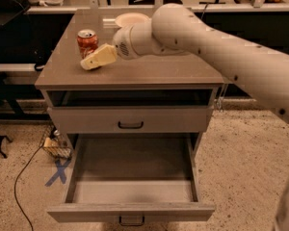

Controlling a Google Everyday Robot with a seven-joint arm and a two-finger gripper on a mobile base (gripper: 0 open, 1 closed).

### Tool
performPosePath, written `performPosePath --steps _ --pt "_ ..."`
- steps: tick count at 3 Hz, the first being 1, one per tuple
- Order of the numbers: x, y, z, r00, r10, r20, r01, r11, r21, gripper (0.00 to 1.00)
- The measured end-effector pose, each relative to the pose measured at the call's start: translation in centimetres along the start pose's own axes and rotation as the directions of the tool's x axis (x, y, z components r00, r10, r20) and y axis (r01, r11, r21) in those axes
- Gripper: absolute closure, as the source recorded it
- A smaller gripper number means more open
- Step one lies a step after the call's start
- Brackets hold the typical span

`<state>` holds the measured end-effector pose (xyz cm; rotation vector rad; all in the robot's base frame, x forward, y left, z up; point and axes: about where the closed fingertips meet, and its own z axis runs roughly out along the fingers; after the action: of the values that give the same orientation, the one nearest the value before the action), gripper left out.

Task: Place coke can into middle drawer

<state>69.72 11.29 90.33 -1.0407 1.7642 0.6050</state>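
Observation:
The red coke can (87, 42) stands upright on the grey cabinet top (149, 71) at the front left. My gripper (92, 62) hovers just in front of and to the right of the can, its cream fingers (99, 57) almost touching it. The middle drawer (131, 177) is pulled fully open below and is empty inside, with its dark handle (131, 221) at the front.
A white bowl (131, 19) sits at the back of the cabinet top, partly behind my arm (207, 42). The shallower drawer (130, 119) above is shut. A cable and a blue X mark (59, 171) lie on the floor at the left.

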Motion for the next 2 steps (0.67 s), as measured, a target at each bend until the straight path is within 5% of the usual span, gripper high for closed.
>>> performPosePath --steps 2 --pt "-1.2 -0.4 7.0 0.992 0.065 0.109 -0.075 0.9936 0.084 0.0"
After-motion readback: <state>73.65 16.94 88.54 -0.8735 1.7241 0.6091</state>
